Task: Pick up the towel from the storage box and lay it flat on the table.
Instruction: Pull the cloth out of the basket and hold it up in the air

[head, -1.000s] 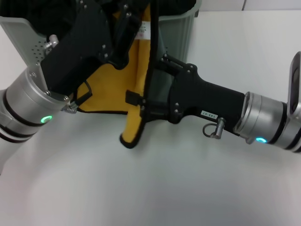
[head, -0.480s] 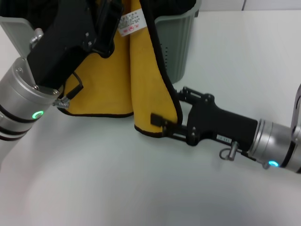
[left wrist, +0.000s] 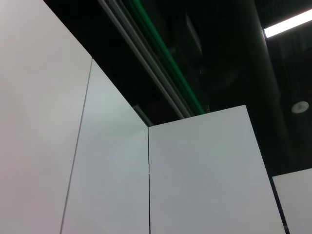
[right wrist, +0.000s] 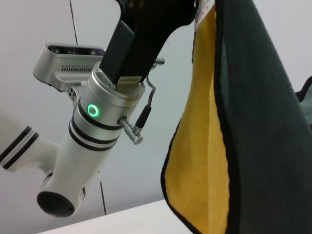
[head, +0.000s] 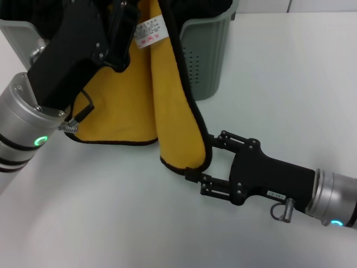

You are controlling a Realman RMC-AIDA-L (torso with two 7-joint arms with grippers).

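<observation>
The towel hangs folded in front of the storage box, yellow face toward me, its white tag near the top. My left gripper is shut on the towel's top edge beside the tag and holds it up. My right gripper is low over the table, its fingers spread apart with the towel's lower right corner between them. The right wrist view shows the yellow face and the teal-grey face close up, with my left arm behind.
The box's left wall shows behind my left arm. Something dark lies inside the box. The left wrist view shows only white panels and a dark ceiling.
My right gripper has slid down and to the right along the towel's edge to its lower corner. My left gripper has held the towel at about the same height, and more of the yellow face has opened out.
</observation>
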